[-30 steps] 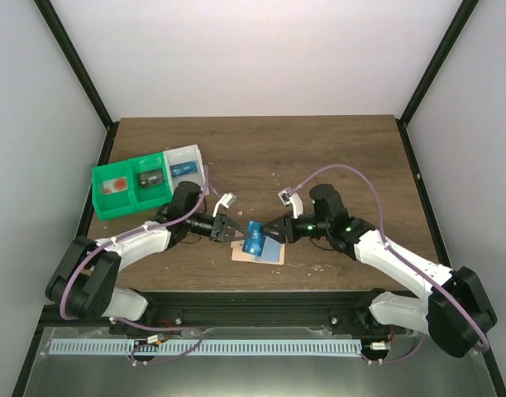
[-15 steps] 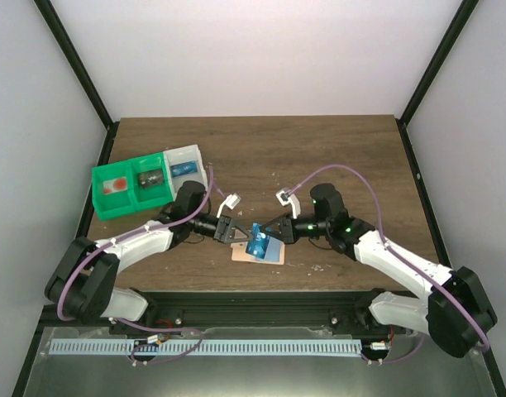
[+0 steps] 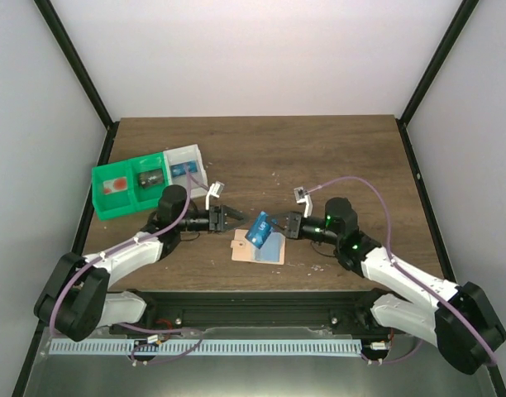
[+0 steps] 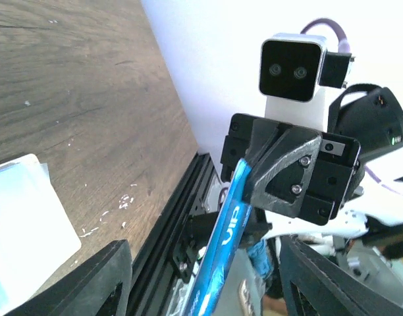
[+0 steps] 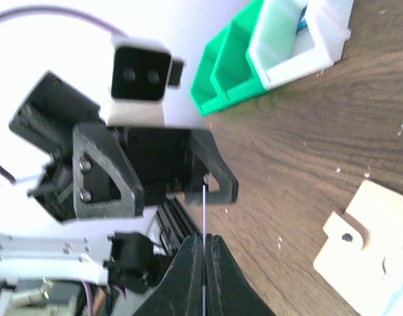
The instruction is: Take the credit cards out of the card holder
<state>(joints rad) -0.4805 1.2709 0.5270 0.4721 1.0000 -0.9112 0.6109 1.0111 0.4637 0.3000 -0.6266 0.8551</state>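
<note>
The tan card holder (image 3: 255, 250) lies flat on the table near the front edge, between the two arms. Just above it a blue credit card (image 3: 260, 228) printed "VIP" (image 4: 229, 238) hangs tilted in the air. My right gripper (image 3: 281, 225) is shut on the card's right edge. In the right wrist view the card (image 5: 205, 207) shows edge-on as a thin line between the closed fingertips (image 5: 204, 241). My left gripper (image 3: 235, 216) stands open a little left of the card, not touching it. Its dark fingers (image 4: 96, 280) frame the card on both sides.
A green bin (image 3: 131, 188) and a white bin (image 3: 185, 163) with small items sit at the back left (image 5: 254, 59). The holder's pale corner (image 4: 27, 227) and tab (image 5: 369, 247) show in the wrist views. Black frame rail (image 3: 253, 298) runs along the front.
My right gripper closed on the blue card while my left gripper opened, let it go and rose a little. The right arm pulled slightly right with the card.
</note>
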